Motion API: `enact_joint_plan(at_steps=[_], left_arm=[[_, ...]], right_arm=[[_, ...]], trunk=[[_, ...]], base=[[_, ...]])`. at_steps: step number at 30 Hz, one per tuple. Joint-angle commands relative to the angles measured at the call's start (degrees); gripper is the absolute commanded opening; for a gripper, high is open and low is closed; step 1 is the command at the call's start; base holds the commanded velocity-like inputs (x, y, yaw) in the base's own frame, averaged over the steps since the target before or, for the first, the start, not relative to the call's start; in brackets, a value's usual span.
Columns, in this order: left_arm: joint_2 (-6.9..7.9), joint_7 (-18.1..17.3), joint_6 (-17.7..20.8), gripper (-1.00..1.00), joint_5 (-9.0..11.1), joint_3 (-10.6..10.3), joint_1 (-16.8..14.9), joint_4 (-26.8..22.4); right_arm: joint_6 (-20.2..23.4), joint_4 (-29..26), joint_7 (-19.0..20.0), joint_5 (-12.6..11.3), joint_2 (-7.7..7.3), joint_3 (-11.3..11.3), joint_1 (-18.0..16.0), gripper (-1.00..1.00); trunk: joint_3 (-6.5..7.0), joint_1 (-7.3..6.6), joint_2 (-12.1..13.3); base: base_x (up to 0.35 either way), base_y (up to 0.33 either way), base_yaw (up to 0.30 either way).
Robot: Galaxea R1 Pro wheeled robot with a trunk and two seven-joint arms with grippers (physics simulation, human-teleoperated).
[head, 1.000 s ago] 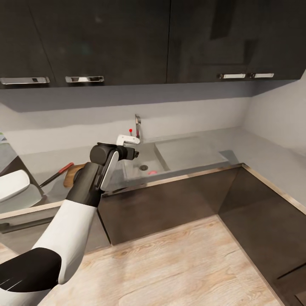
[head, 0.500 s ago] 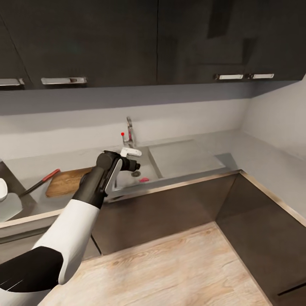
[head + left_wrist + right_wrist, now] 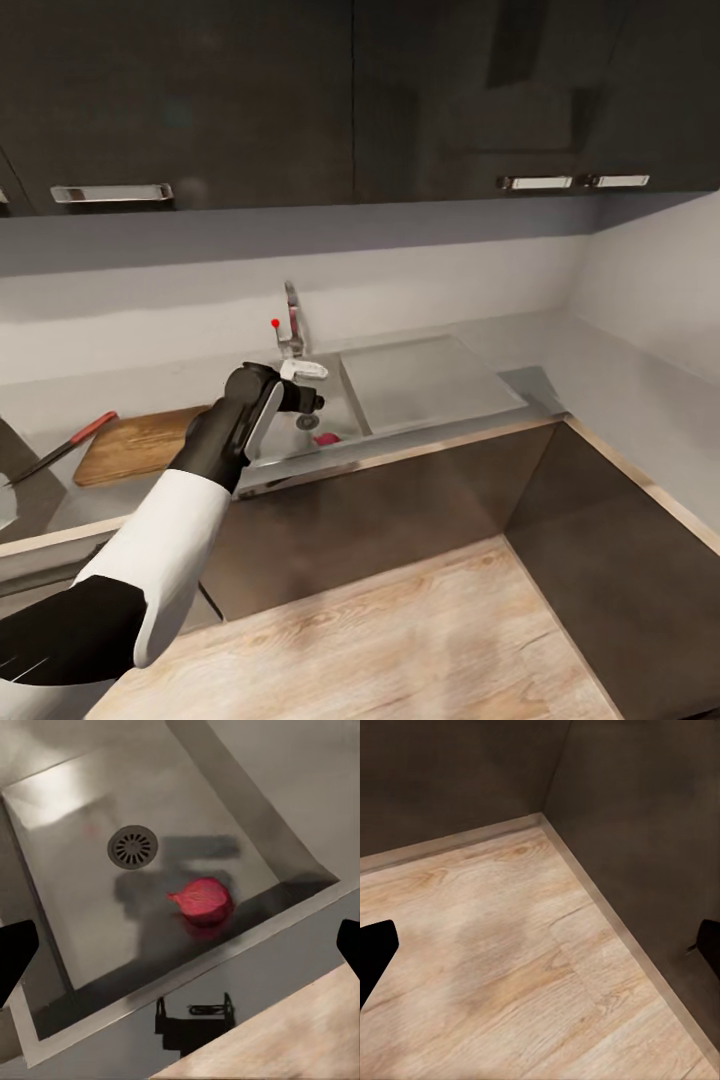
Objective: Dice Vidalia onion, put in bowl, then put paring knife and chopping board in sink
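A reddish onion (image 3: 326, 438) lies in the grey steel sink (image 3: 345, 400), near its front wall and beside the round drain (image 3: 133, 846). My left gripper (image 3: 312, 397) hangs open over the basin, just above and slightly left of the onion (image 3: 202, 900). Its fingertips (image 3: 15, 954) stand wide apart with nothing between them. The wooden chopping board (image 3: 140, 442) rests on the countertop (image 3: 60, 390) left of the sink. The red-handled paring knife (image 3: 62, 449) lies off the board's left end. My right gripper (image 3: 540, 945) is open, held low over the floor. The bowl is out of view to the left.
The chrome tap (image 3: 290, 325) with its red knob (image 3: 275, 323) stands behind the basin, and the flat drainboard (image 3: 425, 380) lies to the right. Dark wall cabinets (image 3: 350, 100) hang overhead. Dark base cabinets (image 3: 645, 832) meet in a corner over the wooden floor (image 3: 510, 960).
The head view has turned, sliding the whole scene leftward and the bowl out of frame. Relative to the sink, my left gripper has moved further over the basin, closer above the onion.
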Motion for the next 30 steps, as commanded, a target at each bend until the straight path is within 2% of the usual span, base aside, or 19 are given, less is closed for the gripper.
enact_joint_plan(at_steps=[1,4,8,15,23,30], left_arm=[[0.17,0.2,0.2,1.0,0.2,0.7,-0.1,0.1],[0.39,0.1,0.2,1.0,0.2,5.3,-0.1,0.2],[0.43,0.1,0.2,1.0,0.2,6.6,0.0,0.7],[0.35,-0.1,0.1,1.0,0.3,7.1,0.0,3.9],[-0.01,-0.2,0.1,1.0,0.3,7.0,-0.1,6.3],[0.01,-0.2,-0.3,1.0,0.3,7.0,0.0,10.4]], right_arm=[[-0.1,0.0,-0.4,0.6,0.02,-0.3,0.0,1.0],[-0.1,0.0,-0.4,0.6,0.02,-0.3,0.0,1.0],[-0.1,0.0,-0.4,0.6,0.02,-0.3,0.0,1.0],[-0.1,0.0,-0.4,0.6,0.02,-0.3,0.0,1.0],[-0.1,0.0,-0.4,0.6,0.02,-0.3,0.0,1.0],[0.0,0.0,-0.4,0.6,0.02,-0.3,0.0,1.0]], trunk=[[-0.12,0.04,-0.1],[-0.12,0.04,-0.1],[-0.12,0.04,-0.1],[-0.12,0.04,-0.1],[-0.12,0.04,-0.1],[-0.12,0.04,-0.1]], base=[[0.016,-0.002,0.0],[0.007,-0.001,0.0],[0.001,0.0,0.0],[0.08,-0.017,0.0],[0.239,-0.122,0.0],[0.239,-0.134,0.0]])
